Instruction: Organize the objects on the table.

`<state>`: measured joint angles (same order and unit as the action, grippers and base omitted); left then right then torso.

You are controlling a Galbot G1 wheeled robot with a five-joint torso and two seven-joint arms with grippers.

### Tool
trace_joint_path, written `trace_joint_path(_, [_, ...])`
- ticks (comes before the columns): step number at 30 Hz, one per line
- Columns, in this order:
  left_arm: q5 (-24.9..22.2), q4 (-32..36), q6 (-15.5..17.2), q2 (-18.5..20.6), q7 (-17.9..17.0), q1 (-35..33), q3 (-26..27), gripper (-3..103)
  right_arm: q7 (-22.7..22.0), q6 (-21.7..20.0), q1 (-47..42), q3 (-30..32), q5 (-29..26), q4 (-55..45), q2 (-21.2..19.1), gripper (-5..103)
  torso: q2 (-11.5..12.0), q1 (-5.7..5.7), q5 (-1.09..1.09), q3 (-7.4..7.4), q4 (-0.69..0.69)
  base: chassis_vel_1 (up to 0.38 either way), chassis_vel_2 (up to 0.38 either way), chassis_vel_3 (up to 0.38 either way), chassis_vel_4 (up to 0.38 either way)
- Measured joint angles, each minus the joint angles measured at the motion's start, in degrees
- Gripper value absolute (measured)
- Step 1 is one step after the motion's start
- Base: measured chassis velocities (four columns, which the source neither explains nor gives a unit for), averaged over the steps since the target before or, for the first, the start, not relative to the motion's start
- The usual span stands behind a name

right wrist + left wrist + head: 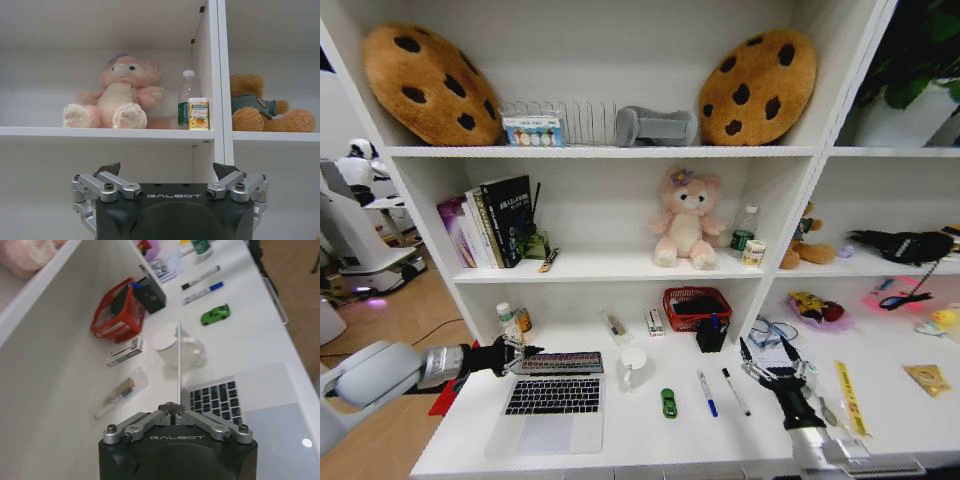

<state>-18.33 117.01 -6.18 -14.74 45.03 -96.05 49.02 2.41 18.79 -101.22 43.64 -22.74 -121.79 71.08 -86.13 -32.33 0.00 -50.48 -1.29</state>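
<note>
Head view: white bench [880, 400] is being shared by laptop [552, 400], mug [632, 366], green car [668, 402] and two pens [707, 393]. Left end effector [532, 356] is being held at the laptop's screen edge. Right end effector [767, 368] is being held spread above the bench.

Left wrist view: left end effector [178, 409] is being kept pinched on the thin screen edge [179, 360].

Right wrist view: right end effector [167, 172] is being held wide, gripping nothing, facing the shelf [105, 133].

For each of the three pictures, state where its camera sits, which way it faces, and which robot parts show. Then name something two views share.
Head view: above the desk, facing the shelves; left gripper at the laptop screen, right gripper open.
Left wrist view: along the desk, over its shut fingers on the screen edge.
Right wrist view: level, facing the pink plush.
Shared: mug.
</note>
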Motion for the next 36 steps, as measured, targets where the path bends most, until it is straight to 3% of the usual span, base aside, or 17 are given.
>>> trace_joint_path(6, [4.42, 0.67, -2.33, -1.24, 4.94, -0.95, 0.35, 0, -0.18, -0.12, -0.26, -0.05, -0.53, 0.27, 0.01, 100, 0.0, 0.0, 0.0, 0.0, 0.0, 0.0, 0.0, 0.0, 0.0])
trace_joint_path(11, [6.84, 1.32, -2.82, -2.14, 7.04, -1.85, -0.38, 0, -0.18, -0.07, -0.41, -0.02, -0.93, 0.54, 0.09, 100, 0.0, 0.0, 0.0, 0.0, -0.01, 0.0, 0.0, 0.0, 0.0])
trace_joint_path(14, [10.63, 1.54, -3.34, -3.56, 8.61, -3.52, -1.1, 0, -0.23, -0.06, -0.32, 0.06, -1.43, 0.89, -0.11, 100, 0.0, 0.0, 0.0, 0.0, -0.01, 0.0, 0.0, 0.0, 0.0])
trace_joint_path(19, [14.31, 0.74, -4.33, -6.04, 8.96, -5.95, -1.6, 0, -0.31, -0.06, -0.14, 0.01, -1.55, 1.12, -0.16, 100, 0.0, 0.0, 0.0, 0.0, -0.01, 0.0, 0.0, 0.0, 0.0])
trace_joint_path(22, [15.83, -0.32, -5.44, -8.98, 7.22, -7.8, -1.65, 0, -0.39, -0.08, -0.09, -0.17, -1.55, 1.26, 0.0, 100, 0.0, 0.0, 0.0, 0.0, 0.0, 0.0, 0.0, 0.0, 0.0])
trace_joint_path(24, [14.39, -1.34, -5.93, -12.32, 2.82, -8.67, -1.5, 0, -0.64, -0.16, -0.09, -0.23, -1.55, 1.36, 0.06, 100, 0.0, 0.0, 0.0, 0.0, 0.0, 0.0, 0.0, 0.0, 0.0])
trace_joint_path(25, [14.39, -1.34, -5.93, -12.32, 2.82, -8.67, -1.5, 0, -0.64, -0.16, -0.09, -0.23, -1.55, 1.36, 0.06, 100, 0.0, 0.0, 0.0, 0.0, 0.0, 0.0, 0.0, 0.0, 0.0])
trace_joint_path(27, [9.82, -2.19, -5.53, -16.79, -4.49, -9.09, -1.39, 0, -0.93, -0.44, -0.15, -0.39, -1.69, 1.44, 0.0, 100, -0.01, 0.0, -0.01, 0.0, -0.01, 0.0, 0.0, 0.0, 0.0])
trace_joint_path(28, [9.82, -2.19, -5.53, -16.79, -4.49, -9.09, -1.39, 0, -0.93, -0.44, -0.15, -0.39, -1.69, 1.44, 0.0, 100, -0.01, 0.0, -0.01, 0.0, -0.01, 0.0, 0.0, 0.0, 0.0])
trace_joint_path(30, [3.76, -2.37, -3.5, -21.74, -12.44, -9.1, -1.49, 0, -1.35, -1.02, -0.28, -0.73, -2.05, 1.41, -0.11, 100, 0.0, 0.0, 0.01, 0.0, 0.0, 0.0, 0.0, 0.0, 0.0])
trace_joint_path(31, [3.76, -2.37, -3.5, -21.74, -12.44, -9.1, -1.49, 0, -1.35, -1.02, -0.28, -0.73, -2.05, 1.41, -0.11, 100, 0.0, 0.0, 0.01, 0.0, 0.0, 0.0, 0.0, 0.0, 0.0])
trace_joint_path(33, [-2.4, -1.68, -0.47, -26.97, -20.56, -8.68, -1.73, 0, -2.0, -2.02, -0.52, -1.12, -2.19, 0.83, -0.2, 100, 0.0, 0.0, 0.0, 0.0, 0.0, 0.0, 0.0, 0.0, 0.0])
trace_joint_path(34, [-2.4, -1.68, -0.47, -26.97, -20.56, -8.68, -1.73, 0, -2.0, -2.02, -0.52, -1.12, -2.19, 0.83, -0.2, 100, 0.0, 0.0, 0.0, 0.0, 0.0, 0.0, 0.0, 0.0, 0.0])
trace_joint_path(35, [-5.13, -0.98, 1.09, -29.23, -25.81, -8.32, -2.07, -3, -2.37, -2.53, -0.67, -1.28, -2.2, 0.52, -0.28, 100, 0.0, 0.01, 0.0, 0.0, 0.0, 0.0, 0.0, 0.0, 0.0])
trace_joint_path(36, [-8.03, 0.21, 3.89, -31.56, -33.77, -7.57, -2.54, 2, -2.98, -3.43, -0.84, -1.45, -2.04, 0.15, -0.41, 100, 0.0, 0.0, 0.0, 0.01, 0.01, 0.0, 0.0, 0.0, 0.0])
